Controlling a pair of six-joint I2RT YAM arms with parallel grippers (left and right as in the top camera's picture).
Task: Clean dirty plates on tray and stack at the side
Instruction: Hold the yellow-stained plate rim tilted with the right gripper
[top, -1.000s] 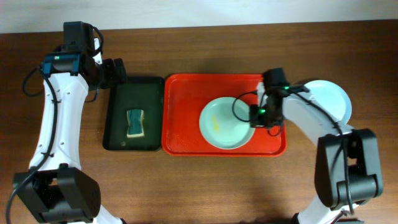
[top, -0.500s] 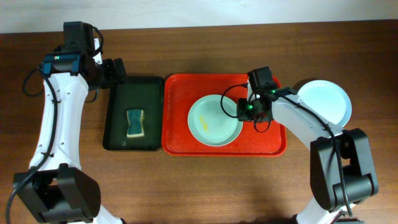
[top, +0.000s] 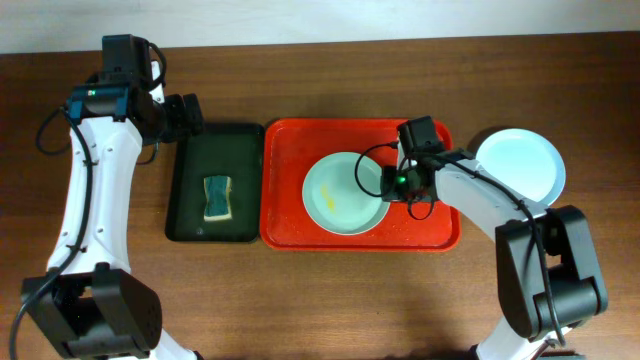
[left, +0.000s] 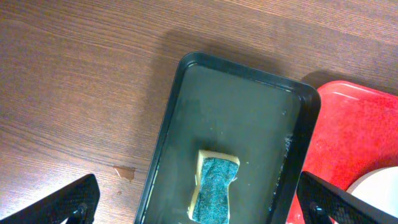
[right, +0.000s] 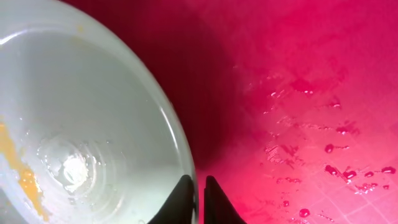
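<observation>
The table (top: 300, 300) shows brown wood grain with a low satin sheen. The red tray (top: 290, 150) looks like smooth, glossy plastic (beaded with water drops beside the plate's rim, in the right wrist view). The mint plate (top: 345, 195) is smooth, shiny and wet, with a dull yellow smear. The pale blue plate (top: 520, 165), near the table's right edge, looks equally smooth. The dark tray (top: 190, 160) has a slick, faintly reflective finish. The sponge (top: 217, 197) pairs a rough green scouring face with yellow foam.
</observation>
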